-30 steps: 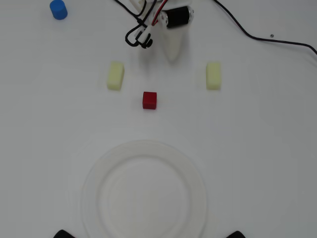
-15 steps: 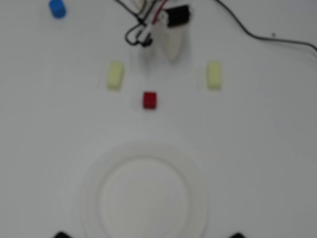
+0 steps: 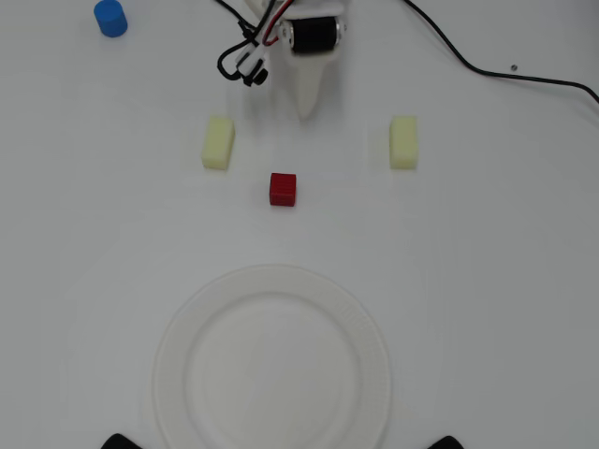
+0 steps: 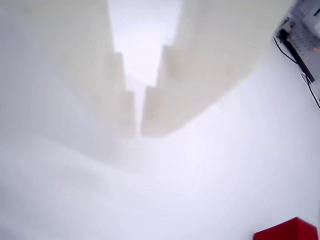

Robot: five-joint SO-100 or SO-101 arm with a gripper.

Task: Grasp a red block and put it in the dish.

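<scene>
- Wrist view is showing the gripper (image 4: 139,131) with its pale fingers nearly touching at the tips, closed on nothing, a corner of the red block (image 4: 287,230) peeking in at the lower right.
- Overhead, the gripper (image 3: 306,110) is pointing down toward the red block (image 3: 283,189), well apart, likely lining up an approach.
- Pale yellow blocks (image 3: 218,143) (image 3: 403,142) are flanking the red block.
- Below the red block, the dish (image 3: 271,369) is lying empty, awaiting delivery.

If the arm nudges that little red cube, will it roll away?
Probably not: the red block has flat faces and sits square on the table, so it should slide, not roll. It looks small and solid, likely light and stiff enough for the gripper to pinch.
</scene>
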